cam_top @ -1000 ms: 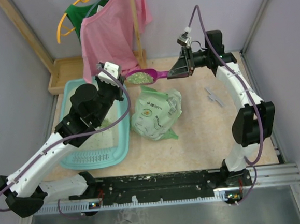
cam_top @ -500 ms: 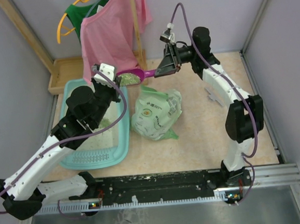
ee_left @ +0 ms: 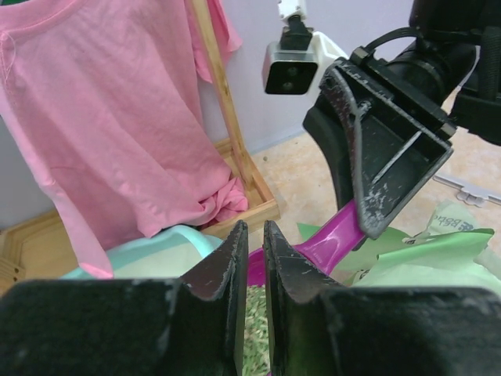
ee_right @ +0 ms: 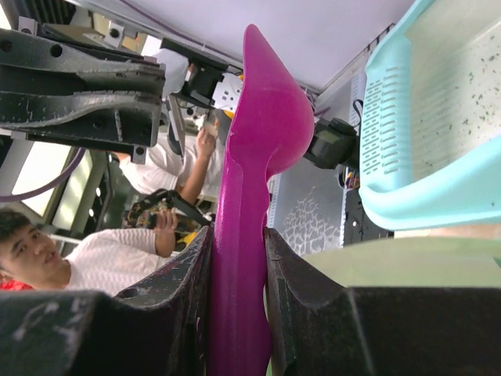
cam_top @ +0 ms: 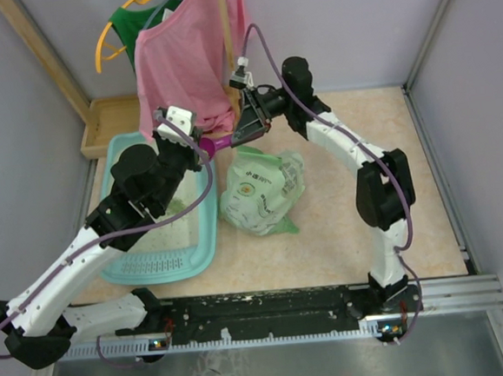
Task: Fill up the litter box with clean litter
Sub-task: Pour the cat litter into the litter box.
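Right wrist view shows the right pincer (ee_right: 239, 266) clenched on the handle of the magenta scoop (ee_right: 254, 141), one finger pressed to each side. From above, that pincer (cam_top: 245, 126) sits just past the far corner of the litter box (cam_top: 207, 231) on the right arm's side. The scoop (cam_top: 216, 143) reaches toward the box, its bowl hidden behind the left arm. The left pincer (cam_top: 188, 134) hangs over the box's far edge. Its fingers (ee_left: 223, 266) are nearly together, with only a thin slit between them and nothing gripped. Green litter (ee_left: 254, 329) shows through that slit, and stray granules dot the box's pale base. A pale green bag (cam_top: 260, 187) lies on the surface just beside the box, and a pink shirt (cam_top: 184, 54) hangs beyond its far edge.
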